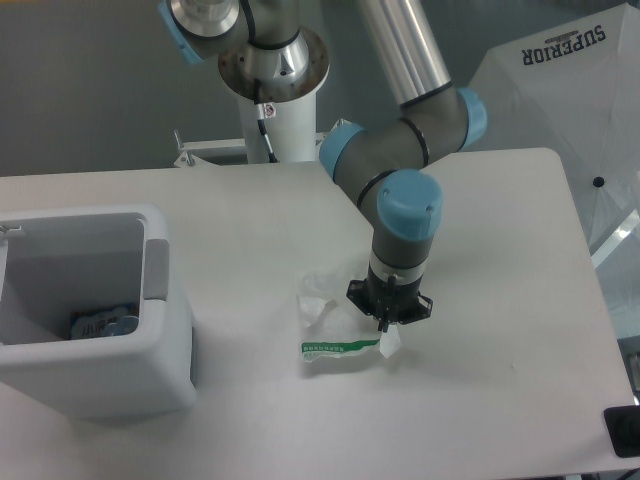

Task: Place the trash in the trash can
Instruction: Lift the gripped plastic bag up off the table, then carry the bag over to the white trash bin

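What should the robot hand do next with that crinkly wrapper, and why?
Probably keep its fingers shut and lift the wrapper. The gripper is at the wrapper's right edge, just above the table, while the trash can stands far to the left. It seems to grip the wrapper already.

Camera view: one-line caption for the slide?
UR5e gripper at the raised right end of the wrapper on the table; bin at left, packet inside.

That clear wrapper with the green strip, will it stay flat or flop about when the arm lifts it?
The wrapper looks thin, crinkled and see-through, so it will probably droop and fold from wherever the gripper pinches it. It seems very light and may flutter or cling. Its right end is already raised off the table at the gripper.
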Tool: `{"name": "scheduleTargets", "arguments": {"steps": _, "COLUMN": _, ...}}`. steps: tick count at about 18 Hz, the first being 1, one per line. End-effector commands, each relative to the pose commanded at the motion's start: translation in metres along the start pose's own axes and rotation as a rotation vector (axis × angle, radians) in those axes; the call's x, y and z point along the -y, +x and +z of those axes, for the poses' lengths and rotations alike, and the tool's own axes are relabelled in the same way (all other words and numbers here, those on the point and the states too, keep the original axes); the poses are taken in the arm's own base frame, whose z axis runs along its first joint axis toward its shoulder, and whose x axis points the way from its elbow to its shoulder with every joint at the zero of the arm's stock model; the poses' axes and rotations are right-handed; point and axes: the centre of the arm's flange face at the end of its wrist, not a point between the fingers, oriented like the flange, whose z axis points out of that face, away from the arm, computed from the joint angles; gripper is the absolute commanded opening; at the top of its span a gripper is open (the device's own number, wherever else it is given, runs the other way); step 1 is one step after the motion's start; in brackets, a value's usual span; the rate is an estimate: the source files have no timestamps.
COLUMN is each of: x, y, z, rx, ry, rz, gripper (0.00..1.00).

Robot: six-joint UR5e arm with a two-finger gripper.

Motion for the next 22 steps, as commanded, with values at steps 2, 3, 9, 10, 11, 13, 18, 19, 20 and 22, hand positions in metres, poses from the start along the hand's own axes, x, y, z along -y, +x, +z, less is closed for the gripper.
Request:
{"name": "scheduleTargets", "arguments": {"steps": 2, "x": 0.002, "y": -0.004, "z": -0.025, "rx": -0.023, "ry": 0.083, "rz": -0.051, "gripper": 0.0}}
{"name": "scheduleTargets", "arguments": {"steps": 3, "x": 0.005, "y": -0.004, "z": -0.038, "rx": -0.034, "ry": 0.126, "rz": -0.079, "gripper": 0.0}}
{"name": "scheduleTargets", "arguments": {"steps": 9, "x": 0.015, "y": -0.004, "z": -0.091, "rx": -0.064, "ry": 0.265, "rz": -0.179, "gripper": 0.0}}
{"name": "scheduleTargets", "arguments": {"steps": 10, "x": 0.019, "y": -0.004, "z": -0.102, "rx": -0.065, "ry": 0.288, "rz": -0.19, "gripper": 0.0}}
{"name": "scheduleTargets", "arguments": {"steps": 11, "x": 0.025, "y": -0.002, "z": -0.116, "rx": -0.067, "ry": 0.319, "rz": -0.209, "gripper": 0.0}}
{"name": "scheduleTargets", "arguments": {"steps": 13, "x": 0.033, "y": 0.004, "z": -0.137, "rx": -0.093, "ry": 0.371, "rz": -0.248, "gripper": 0.0}}
{"name": "scheduleTargets", "arguments": {"steps": 18, "x": 0.046, "y": 0.023, "z": -0.199, "rx": -0.114, "ry": 0.477, "rz": -0.333, "gripper": 0.0}}
{"name": "scheduleTargets", "arguments": {"steps": 19, "x": 0.049, "y": 0.026, "z": -0.215, "rx": -0.105, "ry": 0.5, "rz": -0.346, "gripper": 0.0}}
{"name": "scheduleTargets", "arguments": {"steps": 20, "x": 0.053, "y": 0.031, "z": -0.232, "rx": -0.096, "ry": 0.523, "rz": -0.345, "gripper": 0.0}}
{"name": "scheduleTargets", "arguments": {"steps": 22, "x": 0.063, "y": 0.05, "z": -0.271, "rx": -0.093, "ry": 0.591, "rz": -0.311, "gripper": 0.0}}
